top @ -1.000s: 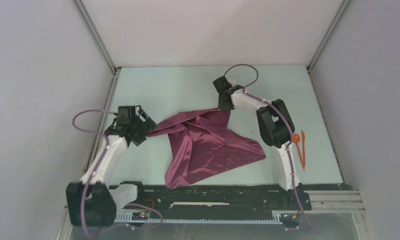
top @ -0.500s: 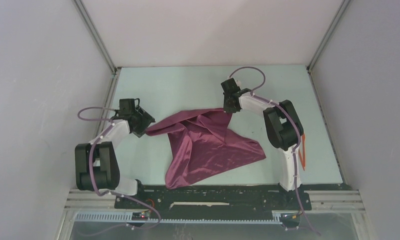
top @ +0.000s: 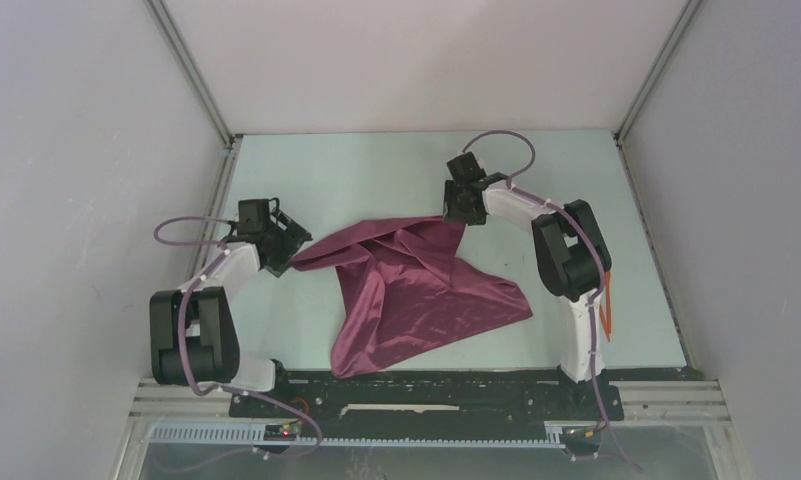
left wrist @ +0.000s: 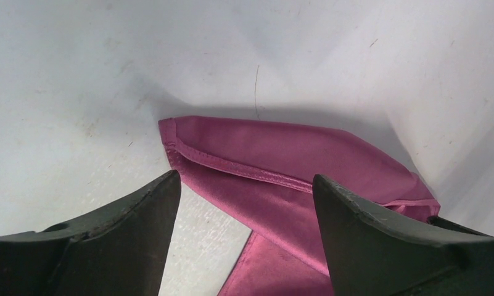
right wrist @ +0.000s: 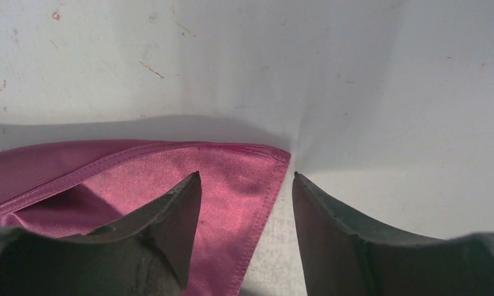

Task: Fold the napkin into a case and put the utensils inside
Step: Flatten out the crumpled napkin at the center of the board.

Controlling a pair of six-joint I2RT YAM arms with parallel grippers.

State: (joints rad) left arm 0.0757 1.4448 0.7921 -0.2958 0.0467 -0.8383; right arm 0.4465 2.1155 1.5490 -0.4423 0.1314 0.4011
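Napkin (top: 416, 290) corners lie at both of your grippers, and neither corner is pinched. In the left wrist view, your left gripper (left wrist: 244, 185) shows its two dark fingers (left wrist: 133, 222) spread wide. A hemmed, doubled-over corner of the maroon cloth lies flat on the table (left wrist: 78, 92) in the gap and just beyond the tips. You cannot tell whether the right-hand finger touches the cloth where it overlaps it. In the right wrist view, your right gripper (right wrist: 247, 179) also has its fingers (right wrist: 170, 216) apart. A pointed, stitched corner of the cloth runs under the left-hand finger and into the gap, and its tip stops just short of the other finger. From above, the left gripper (top: 294, 245) sits at the cloth's left point and the right gripper (top: 456, 212) at its far point. The cloth itself lies in the middle of the pale table, rumpled and creased rather than folded. Its wide part reaches toward the near edge, and one flap runs out to the right. The orange utensils (top: 605, 318) lie on the table at the right, mostly hidden behind your right arm and well apart from the cloth.
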